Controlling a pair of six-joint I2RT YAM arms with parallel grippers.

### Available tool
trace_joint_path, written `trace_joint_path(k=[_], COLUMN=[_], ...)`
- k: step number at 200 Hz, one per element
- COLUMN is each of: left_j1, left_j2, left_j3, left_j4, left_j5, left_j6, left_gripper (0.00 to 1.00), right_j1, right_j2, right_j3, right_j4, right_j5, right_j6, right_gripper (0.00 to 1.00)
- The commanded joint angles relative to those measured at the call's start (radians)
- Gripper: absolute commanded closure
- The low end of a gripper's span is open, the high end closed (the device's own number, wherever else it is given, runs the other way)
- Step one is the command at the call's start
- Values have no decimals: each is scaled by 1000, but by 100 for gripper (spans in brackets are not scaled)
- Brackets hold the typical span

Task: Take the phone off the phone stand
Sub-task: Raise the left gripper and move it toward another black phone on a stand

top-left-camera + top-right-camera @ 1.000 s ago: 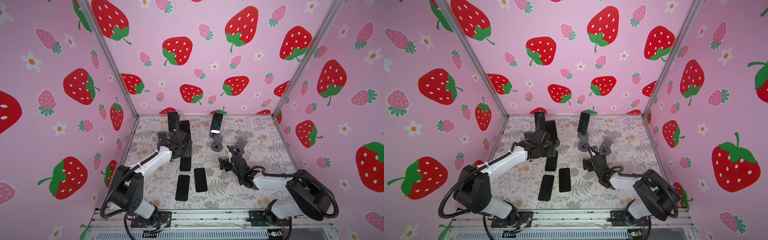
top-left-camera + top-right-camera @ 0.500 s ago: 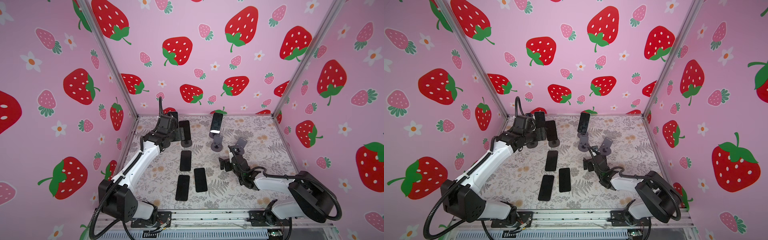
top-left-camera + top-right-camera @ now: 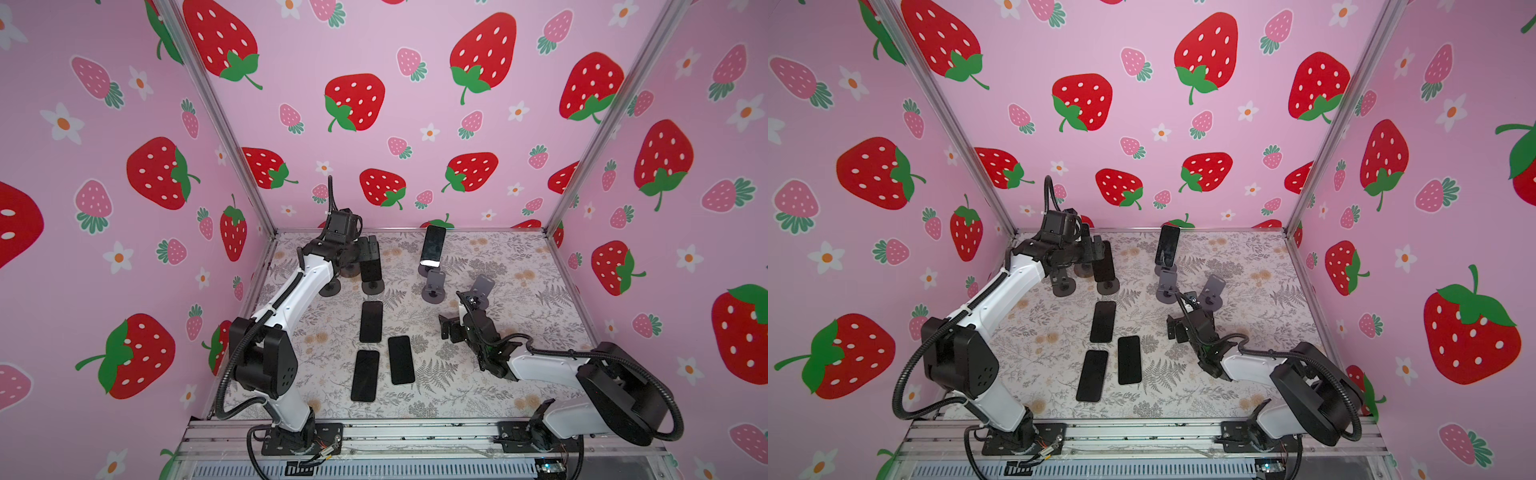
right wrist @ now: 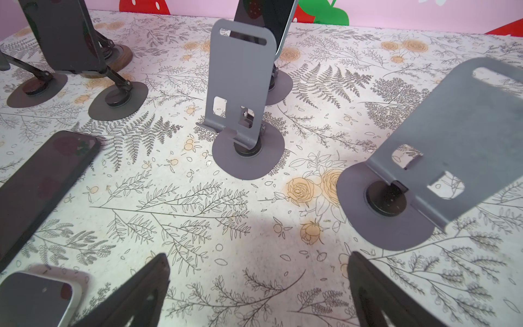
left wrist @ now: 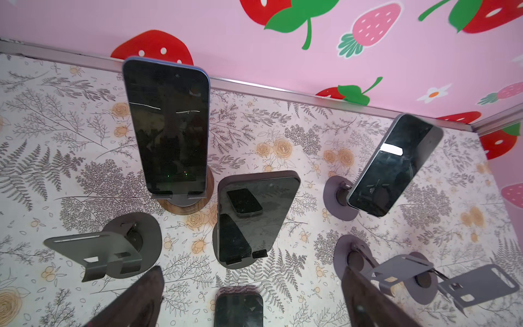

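At the back-left of the floral tabletop (image 3: 478,374), my left gripper (image 5: 253,276) hovered with jaws spread and empty. The black slab phone (image 5: 254,215) leaned upright straight ahead on its dark grey metal stand (image 5: 240,264). My open right gripper (image 4: 259,263) sat well apart.

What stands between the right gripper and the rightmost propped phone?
An empty grey stand, directly in front of that phone; the mat up to it is bare. The right wrist view shows this.
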Motion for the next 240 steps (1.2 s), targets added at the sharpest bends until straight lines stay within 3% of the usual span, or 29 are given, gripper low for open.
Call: trace_joint_path(k=[1, 93, 190, 240], left_j1=[-9, -49, -57, -61], left_j2=[37, 161, 259, 280], left_j3=[80, 164, 191, 189], left_j4=[5, 10, 32, 31], left_j5=[-32, -167, -183, -217], left_j6=[19, 109, 123, 53], left_gripper=[1, 1, 0, 10], right_j1=[-1, -3, -2, -2], right_j2=[-10, -12, -8, -11], right_j3=[-7, -4, -2, -3], right_j4=[15, 12, 12, 12], right_j5=[24, 33, 30, 30], right_j6=[-10, -16, -18, -18], right_gripper=[0, 0, 0, 0])
